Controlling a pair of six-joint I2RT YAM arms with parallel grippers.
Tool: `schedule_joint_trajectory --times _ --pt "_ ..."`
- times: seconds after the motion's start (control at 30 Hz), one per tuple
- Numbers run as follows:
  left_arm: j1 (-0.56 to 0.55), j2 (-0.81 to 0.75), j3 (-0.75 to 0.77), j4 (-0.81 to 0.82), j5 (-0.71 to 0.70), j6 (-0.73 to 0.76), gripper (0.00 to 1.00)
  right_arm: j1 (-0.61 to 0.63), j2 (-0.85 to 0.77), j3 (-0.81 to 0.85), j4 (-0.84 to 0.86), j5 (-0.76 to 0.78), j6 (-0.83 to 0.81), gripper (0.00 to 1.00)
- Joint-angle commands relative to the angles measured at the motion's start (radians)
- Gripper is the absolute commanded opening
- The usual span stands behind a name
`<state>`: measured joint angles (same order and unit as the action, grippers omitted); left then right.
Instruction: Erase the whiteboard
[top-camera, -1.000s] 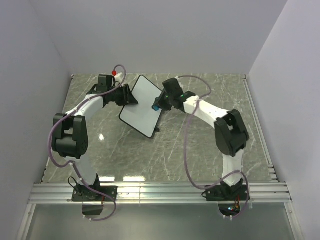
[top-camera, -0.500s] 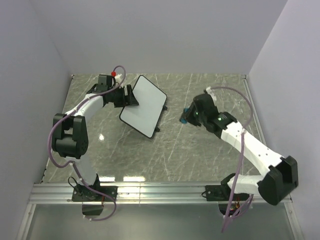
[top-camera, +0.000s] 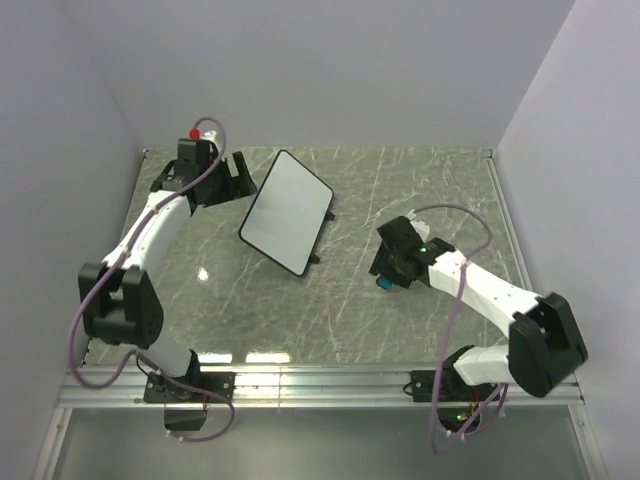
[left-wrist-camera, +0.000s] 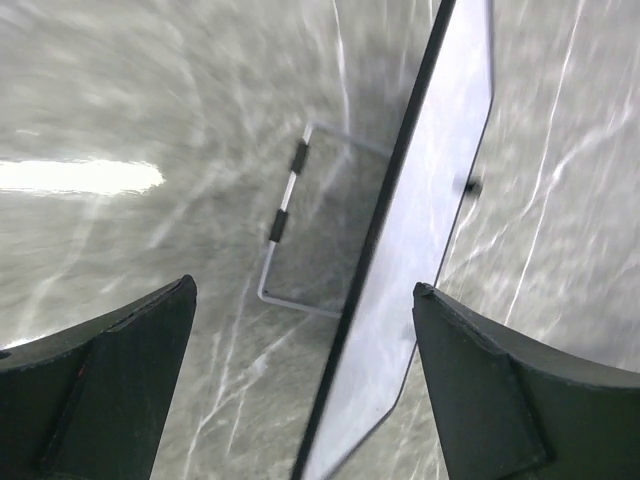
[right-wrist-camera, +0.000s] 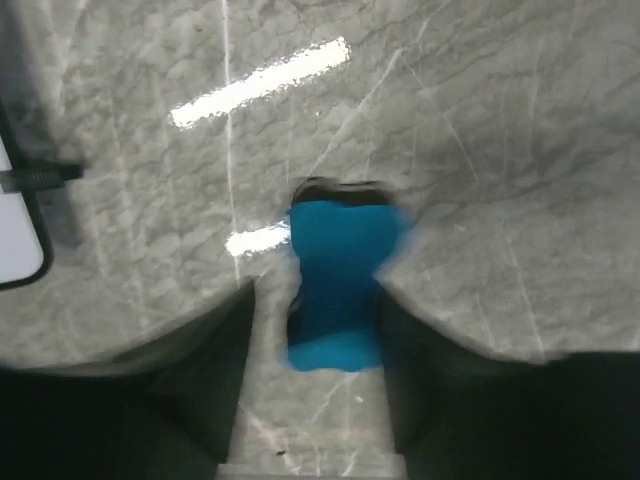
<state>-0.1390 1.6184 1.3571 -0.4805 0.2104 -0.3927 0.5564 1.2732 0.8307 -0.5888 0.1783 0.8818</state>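
The whiteboard (top-camera: 287, 212) stands tilted on its wire stand at the back middle of the table, black-framed and white. In the left wrist view it runs edge-on (left-wrist-camera: 430, 220) between my fingers, touching neither, with the stand (left-wrist-camera: 285, 230) behind it. My left gripper (top-camera: 232, 178) (left-wrist-camera: 305, 287) is open, just left of the board's upper edge. Low over the table right of the board, my right gripper (top-camera: 385, 272) (right-wrist-camera: 318, 300) is open. The blue bone-shaped eraser (top-camera: 384, 284) (right-wrist-camera: 335, 285) lies between its blurred fingers.
The marble-patterned tabletop (top-camera: 350, 320) is walled at the back and both sides. A corner of the board (right-wrist-camera: 20, 235) and one black foot (right-wrist-camera: 40, 175) show at the left of the right wrist view. A metal rail (top-camera: 320, 385) runs along the near edge.
My right arm swung from the board's face to the right and down to the table, and its jaws opened around the eraser. My left gripper opened off the board's edge and drew back left.
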Motion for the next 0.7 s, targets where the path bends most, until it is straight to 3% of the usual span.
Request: schedule_joint_trajectory --times 0.0,0.03,0.07,0.53,0.67 --pt "0.004 -0.129 0.022 -0.036 -0.167 -0.09 0.95 -0.001 0.087 0.065 0.057 0.035 -0.037 0.64" --pt "0.003 -0.138 0.008 -0.032 -0.163 -0.097 0.93 -0.001 0.11 0.091 0.047 0.05 -0.043 0.96" --pt "0.003 -0.15 -0.004 -0.024 -0.132 -0.098 0.93 -0.001 0.138 0.103 0.035 0.059 -0.047 1.0" --pt "0.004 -0.376 -0.174 -0.044 -0.181 -0.104 0.94 -0.001 -0.075 0.215 -0.097 0.024 -0.165 1.0" --pt "0.003 -0.429 -0.197 -0.064 -0.209 -0.117 0.93 0.005 -0.309 0.202 -0.062 -0.026 -0.167 1.0"
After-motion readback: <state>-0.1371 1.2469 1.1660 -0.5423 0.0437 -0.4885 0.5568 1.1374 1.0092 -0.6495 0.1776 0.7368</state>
